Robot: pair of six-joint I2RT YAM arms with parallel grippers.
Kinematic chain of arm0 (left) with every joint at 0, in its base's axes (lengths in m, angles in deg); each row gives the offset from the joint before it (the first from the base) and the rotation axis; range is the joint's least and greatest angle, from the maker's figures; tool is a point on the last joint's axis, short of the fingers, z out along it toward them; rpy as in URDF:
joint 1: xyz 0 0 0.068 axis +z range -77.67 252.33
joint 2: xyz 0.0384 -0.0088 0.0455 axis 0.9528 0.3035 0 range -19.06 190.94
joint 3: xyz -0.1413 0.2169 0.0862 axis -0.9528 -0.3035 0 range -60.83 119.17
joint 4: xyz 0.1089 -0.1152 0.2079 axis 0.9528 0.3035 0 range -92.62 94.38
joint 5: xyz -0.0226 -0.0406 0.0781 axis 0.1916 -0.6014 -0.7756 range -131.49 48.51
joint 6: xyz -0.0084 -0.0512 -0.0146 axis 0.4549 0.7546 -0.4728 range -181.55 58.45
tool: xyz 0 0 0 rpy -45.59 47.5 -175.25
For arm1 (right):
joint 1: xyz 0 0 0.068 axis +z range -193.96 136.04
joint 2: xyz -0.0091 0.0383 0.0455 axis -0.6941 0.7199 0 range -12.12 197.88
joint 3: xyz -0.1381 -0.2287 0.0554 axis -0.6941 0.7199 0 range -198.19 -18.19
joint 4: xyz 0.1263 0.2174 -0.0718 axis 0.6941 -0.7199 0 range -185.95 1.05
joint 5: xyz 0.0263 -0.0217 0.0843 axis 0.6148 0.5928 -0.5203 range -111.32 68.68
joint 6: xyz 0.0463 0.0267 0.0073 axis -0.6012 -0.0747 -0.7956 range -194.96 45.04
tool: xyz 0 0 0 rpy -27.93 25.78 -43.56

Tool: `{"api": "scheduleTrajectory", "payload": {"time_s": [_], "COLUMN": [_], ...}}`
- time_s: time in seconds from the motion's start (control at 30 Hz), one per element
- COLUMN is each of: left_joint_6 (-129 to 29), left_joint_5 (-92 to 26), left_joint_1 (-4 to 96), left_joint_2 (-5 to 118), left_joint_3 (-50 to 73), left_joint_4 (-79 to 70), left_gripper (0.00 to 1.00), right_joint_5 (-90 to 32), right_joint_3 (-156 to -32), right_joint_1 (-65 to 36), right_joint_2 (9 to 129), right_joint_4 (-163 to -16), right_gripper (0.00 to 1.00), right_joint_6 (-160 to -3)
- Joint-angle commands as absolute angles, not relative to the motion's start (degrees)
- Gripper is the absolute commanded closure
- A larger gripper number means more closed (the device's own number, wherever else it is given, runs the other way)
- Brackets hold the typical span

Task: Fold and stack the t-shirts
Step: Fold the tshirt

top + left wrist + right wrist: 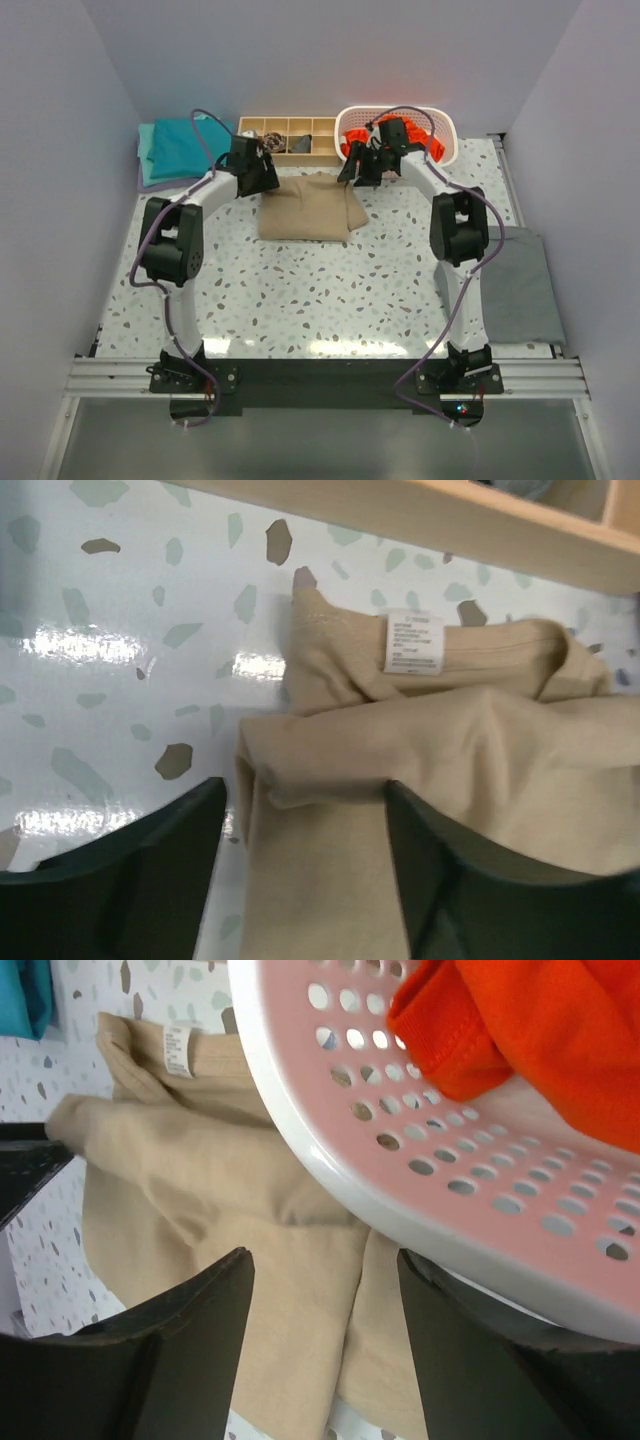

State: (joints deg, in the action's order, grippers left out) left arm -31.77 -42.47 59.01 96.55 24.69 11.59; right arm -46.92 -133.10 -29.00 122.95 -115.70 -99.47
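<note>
- The tan-khaki t-shirt [305,210] lay folded into a rough rectangle in the upper middle of the top view, flat on the speckled bench [330,300]. Its far edge lay near the wooden compartment tray [285,121] and its right corner lay just beside the white perforated basket [400,1160].
- In the left wrist view the collar with its white label [414,640] lay uppermost, with a folded layer over it.
- The teal t-shirt [180,148] lay folded at the upper left. The orange-red t-shirt [540,1030] sat bunched in the basket.
- The cloth looked light, limp and wrinkled. It would likely sag and unfold if lifted by one point, so the doubled folded edges at both sides seemed the best hold.
- The left pincer [305,800] stood wide, pointing down over the shirt's left edge, with cloth showing between the fingers but not pinched.
- The right pincer [325,1270] was also wide and held nothing. It hung over the shirt's right edge beside the basket wall.
- Both arms arched forward from their bases, elbows out and wrists bent down.
</note>
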Motion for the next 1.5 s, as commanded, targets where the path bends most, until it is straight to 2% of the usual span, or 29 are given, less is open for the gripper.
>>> {"api": "scheduleTrajectory", "payload": {"time_s": [0.0,0.03,0.13,0.2,0.3,0.47,0.6,0.8,1.03,1.33,1.47], "left_joint_6": [-33.9,-34.5,-36.4,-36.5,-35.6,-34.1,-33.0,-32.1,-36.3,-38.3,-38.4], "left_joint_5": [-46.2,-49.5,-51.2,-50.0,-42.7,-27.4,-20.8,-20.0,-25.0,-27.3,-26.3], "left_joint_1": [59.2,59.2,59.8,59.9,59.9,59.1,58.5,58.4,58.5,60.8,61.3], "left_joint_2": [98.2,96.6,93.4,91.9,88.0,88.0,92.3,96.4,102.0,109.4,110.7], "left_joint_3": [28.6,27.8,27.9,27.6,24.8,22.5,22.8,20.3,22.0,29.0,32.7], "left_joint_4": [9.8,9.2,9.1,9.1,5.2,0.1,-1.2,-6.9,-10.4,-15.0,-11.5], "left_gripper": [0.20,0.09,0.06,0.06,0.06,0.08,0.16,0.17,0.17,0.14,0.14], "right_joint_5": [-43.8,-43.2,-42.7,-44.5,-49.9,-51.5,-51.9,-51.2,-46.8,-47.5,-45.7], "right_joint_3": [-134.0,-133.2,-128.9,-126.6,-125.6,-126.2,-127.5,-130.6,-129.1,-120.8,-113.8], "right_joint_1": [-29.8,-29.8,-29.9,-29.9,-29.3,-24.7,-22.4,-21.2,-21.2,-20.9,-20.3], "right_joint_2": [121.0,119.1,114.6,113.2,113.0,115.3,117.6,121.6,124.3,120.9,117.9], "right_joint_4": [-114.6,-114.4,-112.6,-111.3,-110.2,-110.9,-110.0,-110.7,-112.0,-113.5,-115.3], "right_gripper": [0.34,0.34,0.34,0.34,0.34,0.35,0.36,0.36,0.36,0.36,0.37], "right_joint_6": [-97.4,-96.9,-95.4,-95.5,-97.4,-96.8,-97.5,-97.3,-93.9,-91.8,-90.6]}}
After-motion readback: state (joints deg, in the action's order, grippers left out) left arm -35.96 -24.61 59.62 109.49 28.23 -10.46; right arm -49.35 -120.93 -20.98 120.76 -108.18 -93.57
